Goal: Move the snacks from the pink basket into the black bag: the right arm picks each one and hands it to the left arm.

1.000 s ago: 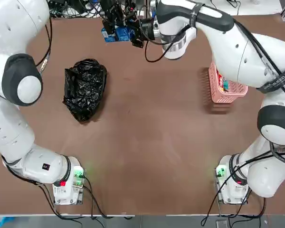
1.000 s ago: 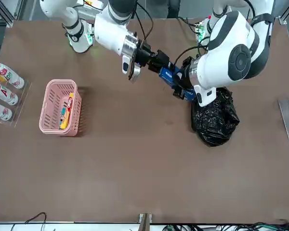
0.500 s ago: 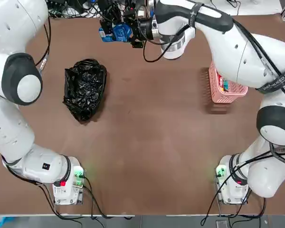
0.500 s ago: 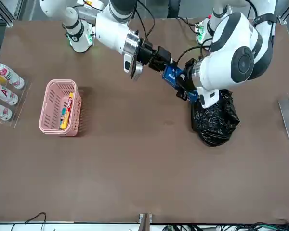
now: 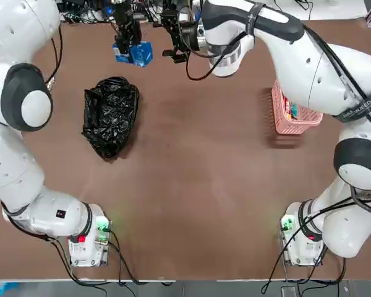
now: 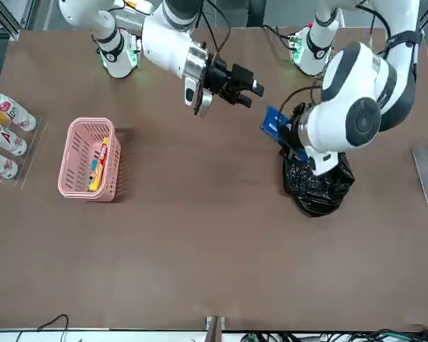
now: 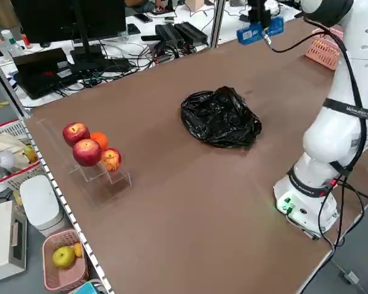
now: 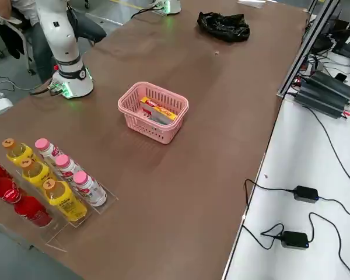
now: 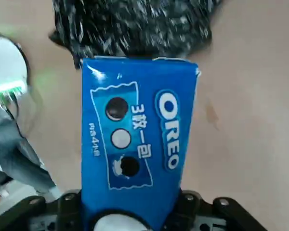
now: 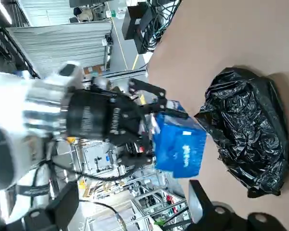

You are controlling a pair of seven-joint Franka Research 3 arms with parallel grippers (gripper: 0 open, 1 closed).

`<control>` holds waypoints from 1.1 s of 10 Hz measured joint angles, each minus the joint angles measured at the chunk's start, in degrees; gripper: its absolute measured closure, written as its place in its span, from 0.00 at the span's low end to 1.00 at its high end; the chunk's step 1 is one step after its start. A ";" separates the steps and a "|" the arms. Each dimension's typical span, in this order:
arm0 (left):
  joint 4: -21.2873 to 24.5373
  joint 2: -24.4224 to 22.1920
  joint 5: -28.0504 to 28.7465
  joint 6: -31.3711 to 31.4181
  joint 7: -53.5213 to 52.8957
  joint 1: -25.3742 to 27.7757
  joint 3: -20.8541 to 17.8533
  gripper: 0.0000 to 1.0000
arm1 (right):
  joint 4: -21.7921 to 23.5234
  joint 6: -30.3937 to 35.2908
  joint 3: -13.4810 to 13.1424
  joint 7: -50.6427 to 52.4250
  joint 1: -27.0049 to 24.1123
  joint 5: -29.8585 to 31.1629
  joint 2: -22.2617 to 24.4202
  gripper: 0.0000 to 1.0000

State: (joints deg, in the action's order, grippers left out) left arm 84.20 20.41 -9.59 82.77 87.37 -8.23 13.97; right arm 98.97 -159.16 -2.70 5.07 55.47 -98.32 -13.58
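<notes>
A robotics lab is shown: two arms are bolted to a brown table (image 5: 191,204), with cables (image 8: 306,192) and fruit racks (image 7: 95,174) set alongside.

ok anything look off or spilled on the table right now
Nothing stands out. The blue packet sits squarely in the left gripper, above the table near the black bag. The right gripper is open and apart from it. The pink basket stands upright with its other snacks inside.

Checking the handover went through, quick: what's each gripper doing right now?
Left gripper: closed on the blue snack packet.
Right gripper: open, empty.
</notes>
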 joint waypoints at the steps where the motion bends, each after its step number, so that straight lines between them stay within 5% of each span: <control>1: 2.26 0.35 1.87 0.43 -2.44 2.36 -0.04 0.45 | 0.54 -0.06 -0.37 0.19 -0.28 1.90 -0.05 0.00; 6: 19.42 0.74 10.97 14.26 -5.28 8.14 -0.11 0.45 | 4.61 2.52 -0.94 1.22 -4.09 17.48 -0.12 0.00; 11: 35.07 0.70 13.86 34.57 -3.78 11.92 -0.18 0.45 | 4.82 25.99 -1.63 1.22 -17.31 48.45 2.36 0.00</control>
State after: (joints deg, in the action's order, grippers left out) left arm 119.26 21.11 4.27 117.34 83.58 3.69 13.78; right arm 103.79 -133.17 -4.34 6.29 38.16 -49.87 -11.22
